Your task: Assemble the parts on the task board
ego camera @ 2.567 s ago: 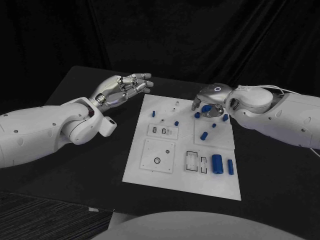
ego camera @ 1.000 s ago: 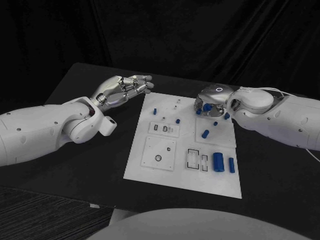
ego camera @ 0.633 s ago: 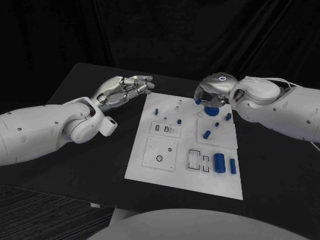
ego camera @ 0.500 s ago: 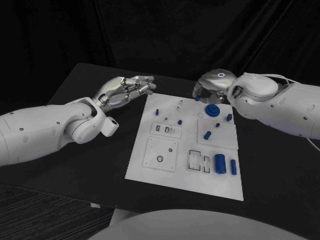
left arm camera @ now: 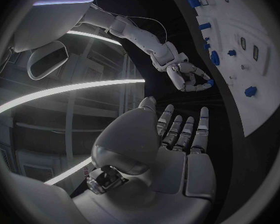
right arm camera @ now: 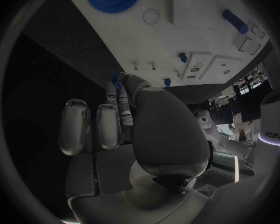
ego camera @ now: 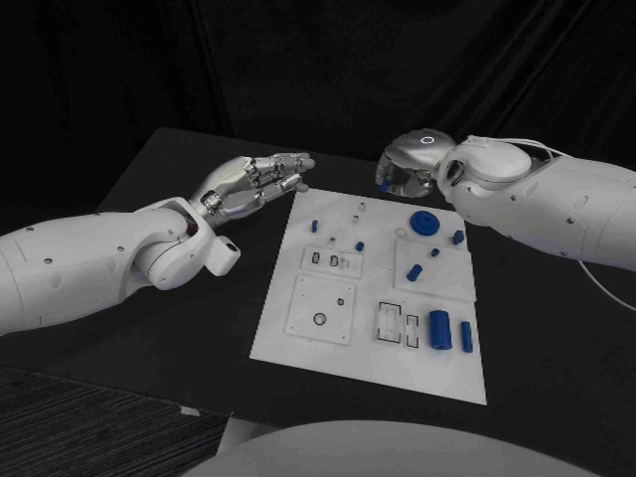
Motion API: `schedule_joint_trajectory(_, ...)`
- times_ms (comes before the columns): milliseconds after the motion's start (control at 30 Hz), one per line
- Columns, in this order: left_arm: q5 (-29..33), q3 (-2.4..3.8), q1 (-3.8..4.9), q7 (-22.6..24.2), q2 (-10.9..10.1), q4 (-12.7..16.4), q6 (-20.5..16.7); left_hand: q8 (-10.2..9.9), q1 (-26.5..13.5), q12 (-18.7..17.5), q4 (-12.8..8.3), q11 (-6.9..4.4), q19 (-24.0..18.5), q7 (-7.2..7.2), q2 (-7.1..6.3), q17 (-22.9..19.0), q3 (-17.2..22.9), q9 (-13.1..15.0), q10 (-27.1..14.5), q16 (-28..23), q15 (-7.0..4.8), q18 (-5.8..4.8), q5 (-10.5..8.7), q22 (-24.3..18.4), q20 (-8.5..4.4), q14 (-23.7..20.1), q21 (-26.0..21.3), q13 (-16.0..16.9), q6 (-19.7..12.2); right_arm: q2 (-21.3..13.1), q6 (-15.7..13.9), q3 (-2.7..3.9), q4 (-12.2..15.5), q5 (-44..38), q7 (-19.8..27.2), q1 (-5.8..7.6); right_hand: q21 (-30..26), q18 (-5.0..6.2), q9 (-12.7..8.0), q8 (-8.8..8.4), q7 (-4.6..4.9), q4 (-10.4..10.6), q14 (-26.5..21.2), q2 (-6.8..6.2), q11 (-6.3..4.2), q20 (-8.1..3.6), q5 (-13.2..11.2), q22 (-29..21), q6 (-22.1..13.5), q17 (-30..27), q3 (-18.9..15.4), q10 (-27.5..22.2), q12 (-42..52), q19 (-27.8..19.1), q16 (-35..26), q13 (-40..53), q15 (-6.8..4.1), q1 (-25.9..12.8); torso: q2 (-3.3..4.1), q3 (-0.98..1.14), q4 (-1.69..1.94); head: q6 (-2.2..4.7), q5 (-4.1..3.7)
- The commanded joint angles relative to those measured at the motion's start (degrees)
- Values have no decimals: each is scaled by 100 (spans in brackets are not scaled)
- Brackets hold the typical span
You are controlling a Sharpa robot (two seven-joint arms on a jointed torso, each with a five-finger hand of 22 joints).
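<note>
The right hand (ego camera: 404, 174) has lifted off the white rectangular task board (ego camera: 311, 343) and drawn back past its far edge, where a moment ago it was bent low over the board's far right corner. It carries a small blue part (right arm camera: 117, 78) pinched at its fingertips; the left wrist view shows the same blue speck at the tips of that hand (left arm camera: 191, 77). With the hand away, a round blue toothed gear (ego camera: 424, 222) lies in plain sight on the board's far right portion, seated flat as far as I can judge. The left hand (ego camera: 253, 183) hovers above the black bench (ego camera: 146, 298) just beside the board's far left corner, much where it was before, its fingers loosely spread and holding nothing (left arm camera: 177, 134). The remaining small blue pieces stay on the board: short pegs near the far middle (ego camera: 359, 245), a slanted peg (ego camera: 414, 269) on the right, and a large blue cylinder (ego camera: 438, 329) with a slimmer one (ego camera: 464, 336) just beside it towards the near right. My reading is that the gear is now placed, and the pinched piece is next; it wants a matching socket, probably among the far pegs, and so small a part could slip easily.
</note>
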Motion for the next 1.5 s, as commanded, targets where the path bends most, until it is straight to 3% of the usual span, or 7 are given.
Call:
schedule_joint_trajectory(33,40,5,-6,861,6,2,-34,-112,-8,-78,41,85,-112,-234,18,-69,-242,-102,-83,-35,37,47,69,-44,-22,-129,-97,-60,-614,70,-51,4,-106,119,37,-35,15,-172,310,243,69,-4,264,134,-49,-21,-52,394,133,2,12,172,109,28,-7,99,40,-130,28,-13,69,37,-70)
schedule_joint_trajectory(167,40,5,-6,863,5,1,-43,-157,-41,-65,37,239,-113,-541,18,-69,-272,-149,-126,-2,73,43,66,-45,-20,-148,-96,-61,-1235,108,-57,4,-136,130,42,-55,17,-174,315,229,68,-11,263,126,-47,-13,-70,400,114,11,9,189,107,29,-1,100,47,-129,39,-17,80,33,-96)
schedule_joint_trajectory(300,40,5,-6,861,5,-2,-55,-194,-50,-67,34,254,-115,-810,12,-71,-296,-189,-171,18,98,32,63,-47,-18,-170,-95,-66,-1761,131,-36,4,-141,136,36,-67,15,-174,329,208,69,-11,262,123,-41,-1,-149,406,91,25,0,202,88,26,9,96,55,-143,52,-18,96,54,-114)
schedule_joint_trajectory(600,40,5,-6,845,13,-25,-56,-195,-55,-67,34,189,-115,-781,15,-73,-302,-192,-187,14,120,26,66,-47,-17,-184,-94,-67,-1834,143,-8,4,-99,141,33,-78,9,-172,340,188,70,-25,259,112,-39,6,-215,406,71,32,-4,210,70,20,15,93,58,-137,48,-19,88,70,-115)
schedule_joint_trajectory(900,40,5,-6,803,11,-36,-27,-170,-59,-69,33,195,-112,-612,23,-73,-308,-171,-214,21,122,15,65,-46,-17,-196,-90,-69,-1690,154,48,4,-30,141,28,-97,8,-172,345,168,73,-29,256,102,-33,9,-258,410,50,33,-7,204,51,18,17,89,57,-140,43,-28,88,83,-104)
schedule_joint_trajectory(1267,40,5,-7,791,17,-53,7,-151,-43,-57,27,192,-106,-498,26,-71,-301,-155,-227,41,131,7,73,-44,-15,-192,-84,-68,-1554,263,168,4,-181,141,11,-163,10,-173,348,153,77,-34,254,115,-32,10,-266,417,32,39,4,202,38,19,20,86,58,-131,39,-25,86,30,-100)
schedule_joint_trajectory(1500,40,5,-7,779,33,-70,40,-117,-24,-32,28,126,-100,-276,29,-71,-292,-131,-235,62,130,-8,73,-40,-15,-196,-75,-68,-1294,327,205,4,-250,141,18,-216,8,-173,351,143,82,-34,252,122,-27,12,-267,418,21,44,9,194,26,17,23,83,59,-131,43,-25,87,26,-107)
